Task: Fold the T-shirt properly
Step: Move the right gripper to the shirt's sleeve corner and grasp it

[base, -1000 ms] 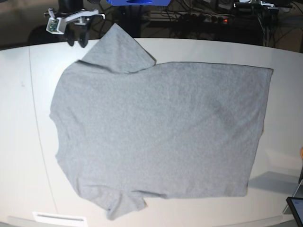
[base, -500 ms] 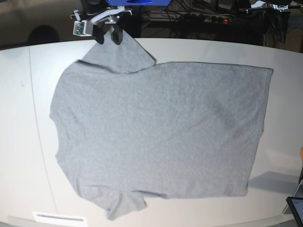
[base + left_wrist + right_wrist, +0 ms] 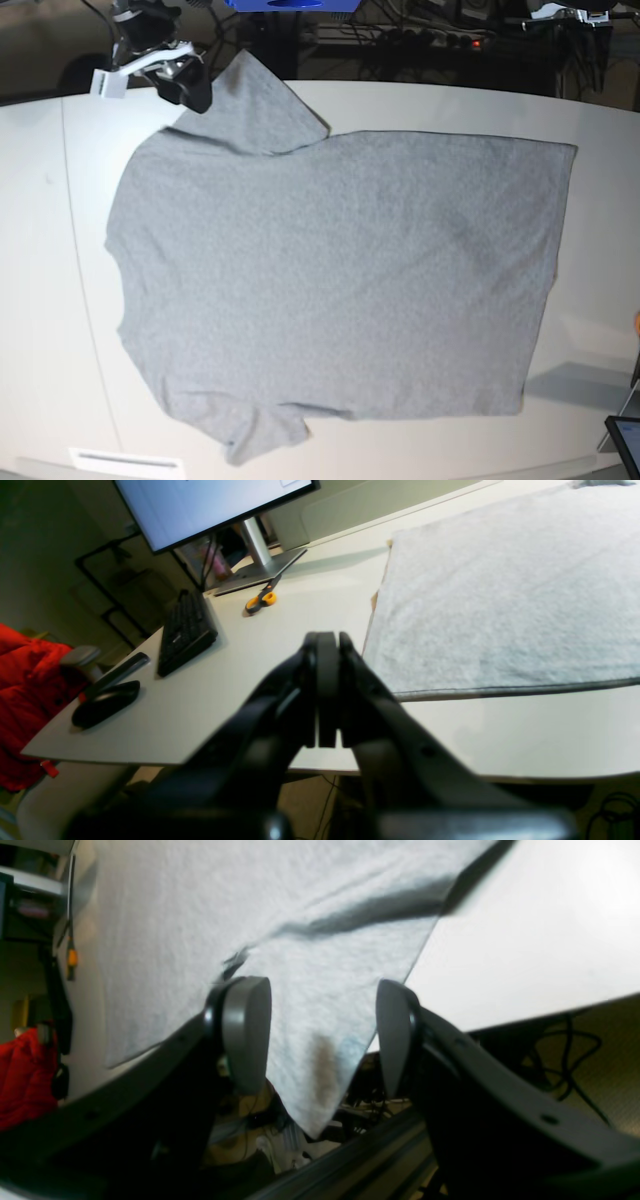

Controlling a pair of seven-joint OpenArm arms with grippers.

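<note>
Taking the large heather-grey short-sleeved cotton T-shirt (image 3: 340,280) as the landmark, spread flat with its plain side up on the white table (image 3: 40,300): nearest in the base view is the lower sleeve, bunched near the table's front edge, with a small white label strip (image 3: 125,461) on the table beside it. Beyond the shirt's straight hem, the left wrist view shows orange-handled scissors (image 3: 261,599), a black keyboard (image 3: 185,632), a black mouse (image 3: 105,703) and the silver-footed monitor (image 3: 215,505) on the table, well apart from the fabric, with a red garment (image 3: 30,700) past the table's edge. The black left gripper (image 3: 327,692) hangs off the table's edge near the hem corner, its jaws pressed together with nothing between them. At the far side the other sleeve lies pointing away, and the black right gripper (image 3: 322,1032) sits at its tip, jaws spread with the sleeve's corner showing between the round pads (image 3: 247,1032); whether they touch the cloth I cannot tell
</note>
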